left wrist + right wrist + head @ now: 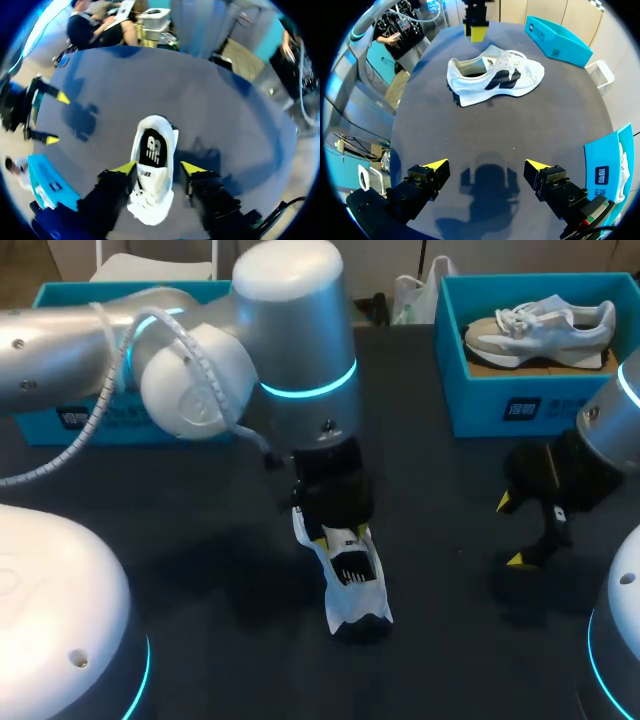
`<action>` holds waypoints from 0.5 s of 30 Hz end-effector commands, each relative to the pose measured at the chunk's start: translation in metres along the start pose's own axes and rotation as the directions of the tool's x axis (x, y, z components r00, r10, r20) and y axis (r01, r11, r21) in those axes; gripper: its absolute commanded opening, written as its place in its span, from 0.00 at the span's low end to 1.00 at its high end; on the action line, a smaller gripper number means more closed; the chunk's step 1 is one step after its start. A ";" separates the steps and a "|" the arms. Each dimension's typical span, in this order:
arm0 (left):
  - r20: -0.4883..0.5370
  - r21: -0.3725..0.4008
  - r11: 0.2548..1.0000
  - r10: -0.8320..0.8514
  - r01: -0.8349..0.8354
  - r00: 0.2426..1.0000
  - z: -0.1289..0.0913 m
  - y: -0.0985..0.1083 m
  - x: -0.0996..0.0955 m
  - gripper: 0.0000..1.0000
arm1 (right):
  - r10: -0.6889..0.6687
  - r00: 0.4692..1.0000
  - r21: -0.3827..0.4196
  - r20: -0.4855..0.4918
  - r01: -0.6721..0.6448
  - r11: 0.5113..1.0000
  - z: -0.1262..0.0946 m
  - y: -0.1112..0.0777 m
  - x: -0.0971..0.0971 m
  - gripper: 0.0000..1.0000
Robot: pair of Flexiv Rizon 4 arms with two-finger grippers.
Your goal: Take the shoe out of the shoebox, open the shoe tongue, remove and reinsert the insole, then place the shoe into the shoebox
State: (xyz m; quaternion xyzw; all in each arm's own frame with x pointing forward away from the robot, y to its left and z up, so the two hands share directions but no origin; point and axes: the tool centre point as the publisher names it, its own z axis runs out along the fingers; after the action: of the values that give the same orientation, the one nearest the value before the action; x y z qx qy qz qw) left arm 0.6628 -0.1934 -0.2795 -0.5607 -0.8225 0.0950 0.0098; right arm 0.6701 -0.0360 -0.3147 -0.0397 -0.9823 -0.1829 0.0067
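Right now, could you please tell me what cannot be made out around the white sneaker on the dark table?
Head view: the white sneaker's toe end is hidden under the left gripper.
Head view: the left arm covers the inside of the blue cardboard box behind it.
Left wrist view: the black insole's front is hidden under the tongue and laces.

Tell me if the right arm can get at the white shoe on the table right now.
Probably yes: bare table lies between the open right claw and the shoe, though the left claw straddles it.
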 end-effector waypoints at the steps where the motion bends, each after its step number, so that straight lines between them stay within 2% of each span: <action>1: 0.045 -0.047 0.982 -0.180 0.182 0.983 -0.035 -0.010 0.006 1.00 | 0.000 1.000 0.002 0.003 0.000 1.000 0.001 0.000 0.001 1.00; 14: 0.045 -0.047 0.982 -0.180 0.182 0.983 -0.035 -0.010 0.006 1.00 | 0.000 1.000 0.002 0.003 0.000 1.000 0.001 0.000 0.001 1.00; 15: 0.046 -0.040 0.971 -0.234 0.236 0.971 -0.035 -0.012 0.009 1.00 | 0.000 1.000 0.002 0.003 0.000 1.000 0.001 0.000 0.001 1.00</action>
State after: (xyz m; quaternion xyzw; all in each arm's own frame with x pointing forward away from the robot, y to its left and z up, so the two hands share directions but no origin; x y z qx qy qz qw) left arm 0.6562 -0.1890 -0.2431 -0.4808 -0.8729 0.0826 -0.0103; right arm 0.6701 -0.0360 -0.3147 -0.0398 -0.9823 -0.1829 0.0067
